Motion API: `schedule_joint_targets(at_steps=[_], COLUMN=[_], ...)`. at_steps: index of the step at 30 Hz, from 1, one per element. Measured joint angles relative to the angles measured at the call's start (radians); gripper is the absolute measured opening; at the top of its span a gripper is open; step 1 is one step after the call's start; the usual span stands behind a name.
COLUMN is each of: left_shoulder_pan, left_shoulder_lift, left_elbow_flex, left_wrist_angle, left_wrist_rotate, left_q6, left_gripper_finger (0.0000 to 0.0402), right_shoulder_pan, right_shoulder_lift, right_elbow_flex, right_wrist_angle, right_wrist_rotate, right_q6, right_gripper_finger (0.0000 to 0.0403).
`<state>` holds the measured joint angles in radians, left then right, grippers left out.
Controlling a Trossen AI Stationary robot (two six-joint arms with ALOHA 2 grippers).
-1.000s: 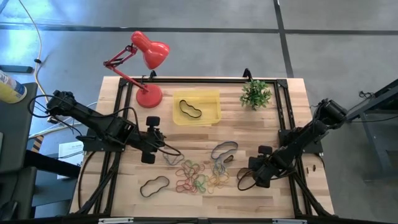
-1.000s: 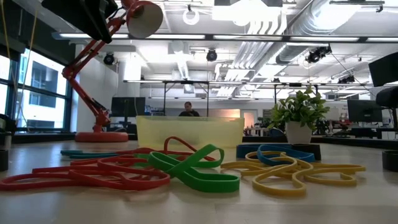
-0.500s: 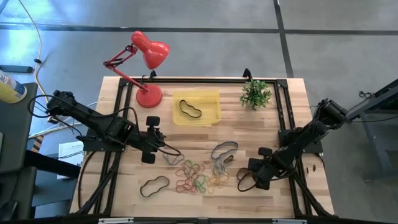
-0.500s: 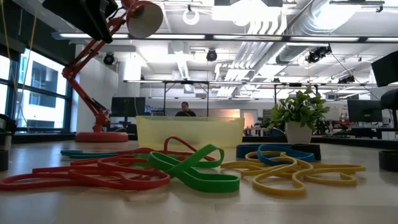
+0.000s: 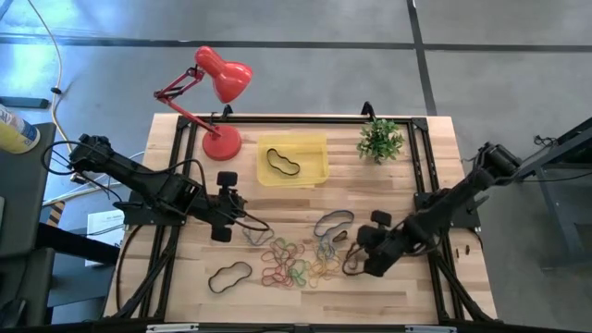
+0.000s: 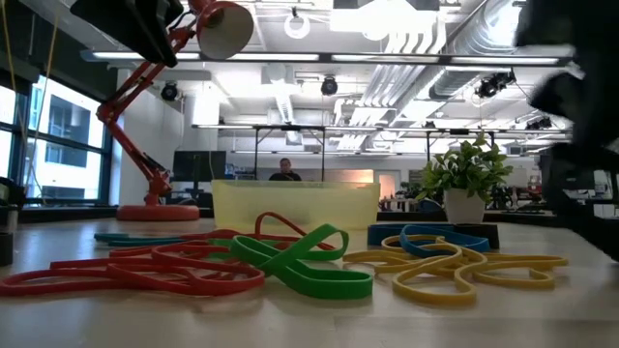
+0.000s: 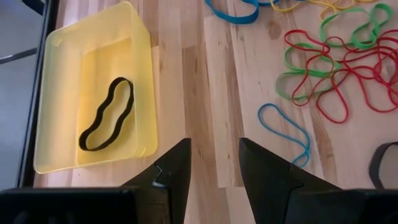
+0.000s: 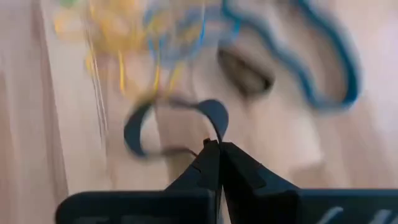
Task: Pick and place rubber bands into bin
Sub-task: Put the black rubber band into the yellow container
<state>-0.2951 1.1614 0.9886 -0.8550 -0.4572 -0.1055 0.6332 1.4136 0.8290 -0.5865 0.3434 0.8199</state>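
High view. Wooden slatted table in a black frame. Right gripper low over the near right part of the table, just right of the heap of rubber bands; a dark loop hangs at its tip, though the fingers themselves are too small to make out here. Left gripper near the table's left middle, over bare wood. Bin, translucent yellow, shallow and rectangular, at the far centre, containing one wavy black band. Another black band lies near left, apart from the heap. Red desk lamp at far left; small green plant at far right.

Low view. Red, green, yellow and blue bands, flat and ribbon-like, heaped in the foreground; the bin's wall behind them. Dark blurred arm shapes at the right edge cannot be told apart. A person shows beyond the bin, mostly hidden by it.

Left wrist view. Two dark fingers stand apart, nothing between them, above wood just beside the bin; black band inside it.

Right wrist view. Heavily blurred. Fingers pressed together, pinching a dark band; blue and yellow loops smeared beyond.
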Motion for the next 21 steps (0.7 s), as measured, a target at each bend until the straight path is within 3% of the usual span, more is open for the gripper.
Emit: schedule_joint_targets(at_steps=[13, 21], left_shoulder_pan=[0.000, 0.000], left_shoulder_lift=[0.000, 0.000], left_elbow_flex=[0.000, 0.000], left_wrist_angle=[0.000, 0.000], left_wrist_rotate=[-0.008, -0.008], left_q6=[0.000, -0.006], left_gripper_finger=[0.0122, 0.0122], right_shoulder_pan=[-0.299, -0.572], right_shoulder_lift=[-0.015, -0.015], right_elbow_flex=[0.290, 0.345], right_wrist_angle=[-0.044, 0.054], right_wrist_rotate=[0.122, 0.057], right_q6=[-0.545, -0.815], right_gripper_finger=[0.0001, 0.0001])
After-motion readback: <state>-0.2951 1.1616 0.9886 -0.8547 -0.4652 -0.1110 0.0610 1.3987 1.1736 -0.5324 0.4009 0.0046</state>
